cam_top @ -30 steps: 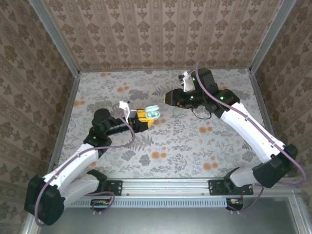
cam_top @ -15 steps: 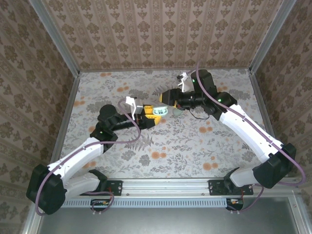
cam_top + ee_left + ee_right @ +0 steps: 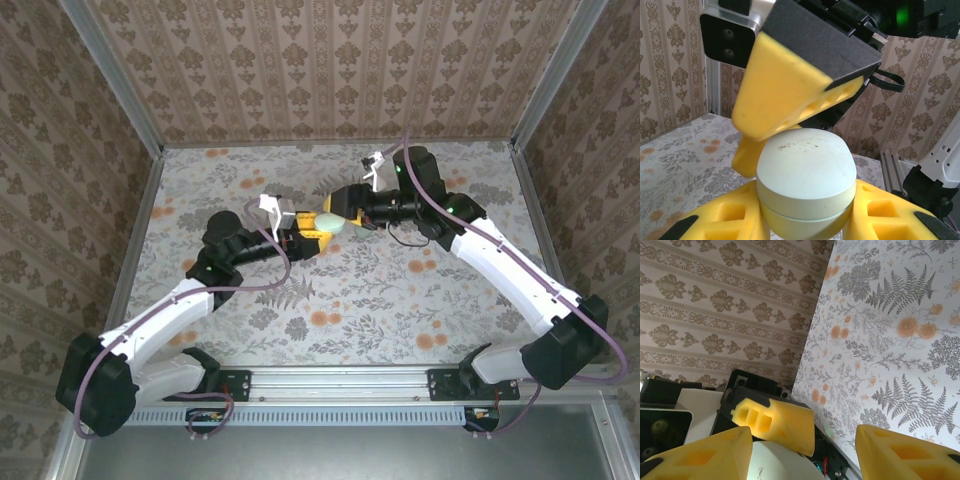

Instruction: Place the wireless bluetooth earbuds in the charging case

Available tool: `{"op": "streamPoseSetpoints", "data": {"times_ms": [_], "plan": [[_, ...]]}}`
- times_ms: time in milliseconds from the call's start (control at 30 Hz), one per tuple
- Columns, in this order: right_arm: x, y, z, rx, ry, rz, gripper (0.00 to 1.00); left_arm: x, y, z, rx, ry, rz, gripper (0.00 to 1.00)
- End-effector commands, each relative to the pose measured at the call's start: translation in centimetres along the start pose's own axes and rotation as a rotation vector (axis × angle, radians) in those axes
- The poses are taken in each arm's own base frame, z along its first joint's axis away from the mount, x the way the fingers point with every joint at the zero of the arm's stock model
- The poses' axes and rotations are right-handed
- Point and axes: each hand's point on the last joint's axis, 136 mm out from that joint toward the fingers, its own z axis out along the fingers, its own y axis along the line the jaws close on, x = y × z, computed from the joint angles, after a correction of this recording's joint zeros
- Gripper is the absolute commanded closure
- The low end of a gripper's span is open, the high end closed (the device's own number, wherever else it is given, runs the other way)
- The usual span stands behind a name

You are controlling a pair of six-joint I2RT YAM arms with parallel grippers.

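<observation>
Midair, the charging case (image 3: 805,186) is clamped by the left gripper (image 3: 316,234).
Its closed lid (image 3: 807,157) is crowded by a finger (image 3: 790,95) of the right gripper (image 3: 343,208), spread wide, above the floral table (image 3: 400,300).

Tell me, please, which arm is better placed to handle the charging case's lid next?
Right, probably. The left gripper is shut on the charging case, holding it, while the right gripper sits open at its lid.
</observation>
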Motion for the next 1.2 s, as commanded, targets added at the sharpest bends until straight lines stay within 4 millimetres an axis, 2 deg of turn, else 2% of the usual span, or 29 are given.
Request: {"op": "streamPoseSetpoints", "data": {"times_ms": [0,867,1033,1167], "plan": [[0.4,1.0,-0.8,-0.041,-0.003,-0.005,0.42,-1.9,-0.3,0.3,0.003,-0.032,0.050,0.81],[1.4,1.2,-1.0,-0.097,0.015,0.031,0.41,-2.0,0.0,0.1,-0.025,-0.030,0.051,0.80],[1.9,1.6,-0.2,-0.152,0.054,0.070,0.46,-1.6,0.3,0.3,-0.029,-0.019,0.041,0.80],[2.3,2.1,0.5,-0.189,0.078,0.088,0.59,-1.1,0.6,0.3,-0.045,-0.007,0.035,0.78]]}}
